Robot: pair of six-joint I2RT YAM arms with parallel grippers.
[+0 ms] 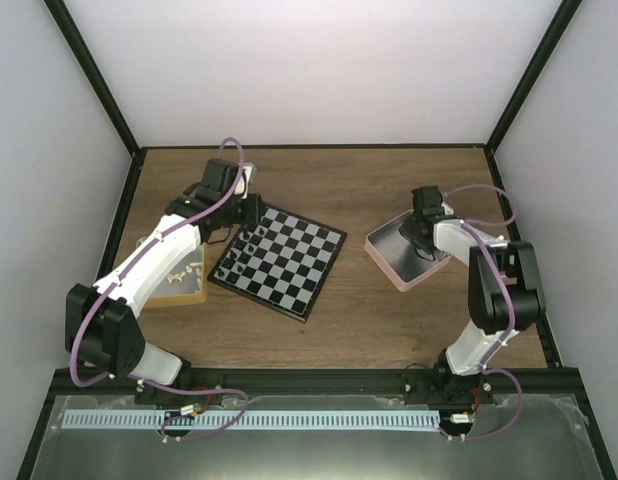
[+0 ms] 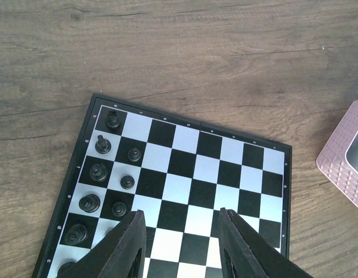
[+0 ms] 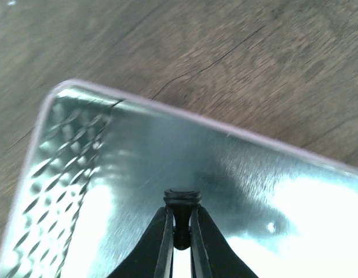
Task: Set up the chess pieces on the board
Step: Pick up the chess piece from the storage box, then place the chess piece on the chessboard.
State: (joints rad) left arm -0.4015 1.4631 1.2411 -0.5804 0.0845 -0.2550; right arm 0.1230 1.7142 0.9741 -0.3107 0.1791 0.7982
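Two fingers of the right gripper pinch a black piece inside the pink tray. The left gripper hangs parted and empty over the board, where black pieces stand in two files along one edge.
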